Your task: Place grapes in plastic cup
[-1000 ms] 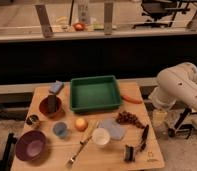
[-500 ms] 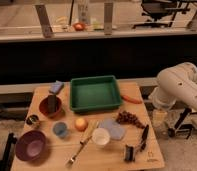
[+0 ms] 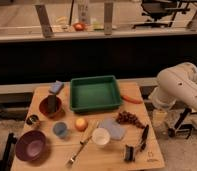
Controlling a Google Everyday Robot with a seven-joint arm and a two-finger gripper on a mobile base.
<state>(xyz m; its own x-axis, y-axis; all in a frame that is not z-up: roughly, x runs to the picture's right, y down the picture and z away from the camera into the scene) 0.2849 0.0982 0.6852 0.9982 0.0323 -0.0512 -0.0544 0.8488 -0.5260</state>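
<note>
- Wooden table [image 3: 142,162]: carries all the objects listed below.
- Robot arm [image 3: 179,85]: white, standing off the table's right edge and bending downward.
- Green tray [image 3: 95,93]: rectangular, at the rear centre of the table.
- Purple bowl [image 3: 31,145]: at the front left corner.
- Dark red bowl [image 3: 51,106]: left of the tray, with a dark object inside.
- Gripper [image 3: 159,119]: hangs below the arm, just beyond the table's right edge and near the grapes; its claw stands wide, with nothing between the fingers.
- Grapes [image 3: 129,119]: a dark reddish bunch lying on the table, in front of the tray's right front corner and just beside a pale grey-blue flat piece [image 3: 113,128].
- White cup [image 3: 101,136]: front centre.
- Plastic cup [image 3: 60,130]: light blue, upright, between the purple bowl and the orange fruit [image 3: 81,123], well apart from the grapes.
- Small tin [image 3: 33,120]: near the left edge.
</note>
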